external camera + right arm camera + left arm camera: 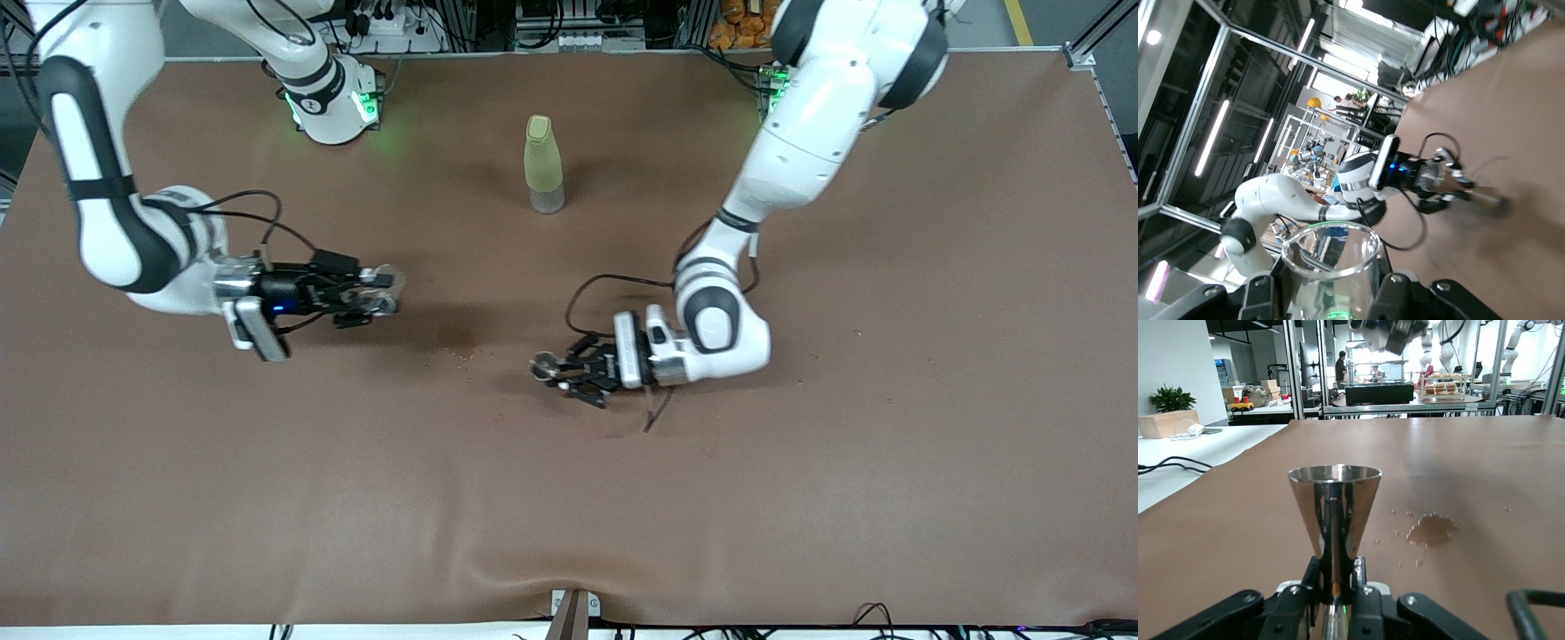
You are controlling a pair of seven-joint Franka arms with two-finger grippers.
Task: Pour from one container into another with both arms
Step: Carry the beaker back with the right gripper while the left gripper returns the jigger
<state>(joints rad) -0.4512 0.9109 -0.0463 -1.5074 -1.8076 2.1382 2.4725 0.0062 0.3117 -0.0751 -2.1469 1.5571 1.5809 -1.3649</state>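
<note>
My left gripper [562, 372] is low over the middle of the brown table [800, 462], shut on the waist of a steel jigger [543, 365]. In the left wrist view the jigger [1335, 500] stands upright between the fingers [1368, 577], its cone mouth up. My right gripper [369, 298] hovers over the table toward the right arm's end, shut on a clear glass [388, 284]. The right wrist view looks over the glass's rim [1331, 257] toward the left arm's hand and its jigger [1485, 198]. I cannot see any liquid in the glass.
A yellow-green bottle [543, 164] stands upright near the middle of the table, closer to the robot bases. A small dark wet patch with droplets [462, 345] lies between the two grippers, also in the left wrist view [1431, 530].
</note>
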